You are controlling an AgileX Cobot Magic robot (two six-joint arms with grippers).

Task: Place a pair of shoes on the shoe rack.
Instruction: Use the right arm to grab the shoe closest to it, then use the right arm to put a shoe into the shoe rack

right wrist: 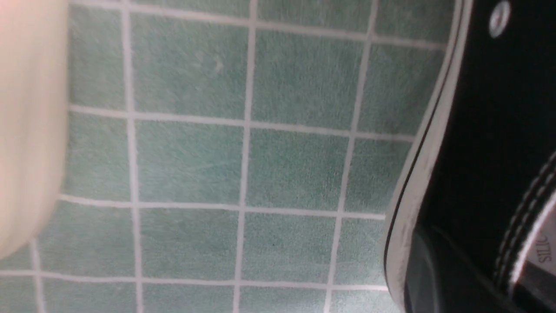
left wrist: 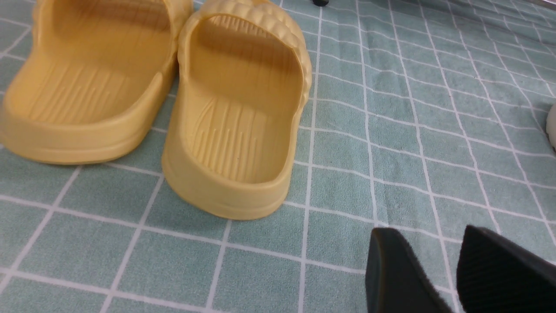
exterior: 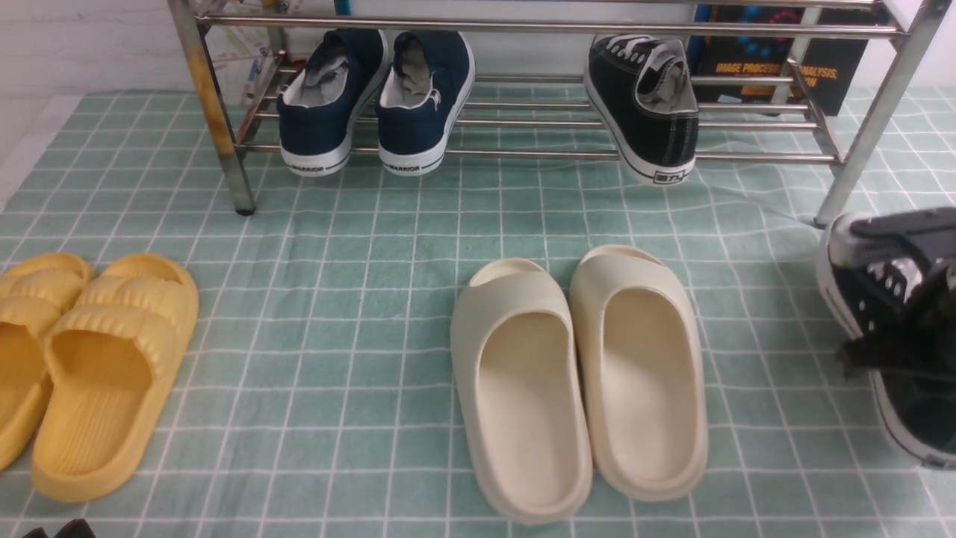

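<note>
One black canvas sneaker point(exterior: 644, 108) rests on the lower shelf of the shiny metal shoe rack point(exterior: 553, 28), heel toward me, on the right side. The second black sneaker point(exterior: 870, 295) is at the far right edge of the front view, below the rack's right leg. My right gripper point(exterior: 892, 329) is shut on its side wall. The right wrist view shows that sneaker's black canvas and white sole point(right wrist: 473, 130) very close, over the cloth. My left gripper point(left wrist: 438, 256) is open and empty, low above the cloth near the front left; its tips show in the front view point(exterior: 56, 529).
Navy WARRIOR sneakers point(exterior: 373, 97) fill the left of the lower shelf. Cream slippers point(exterior: 579, 381) lie mid-cloth, one edge in the right wrist view point(right wrist: 26, 130). Yellow slippers point(exterior: 82, 366) lie at the left, also in the left wrist view point(left wrist: 234, 113). A dark book point(exterior: 777, 63) stands behind the rack.
</note>
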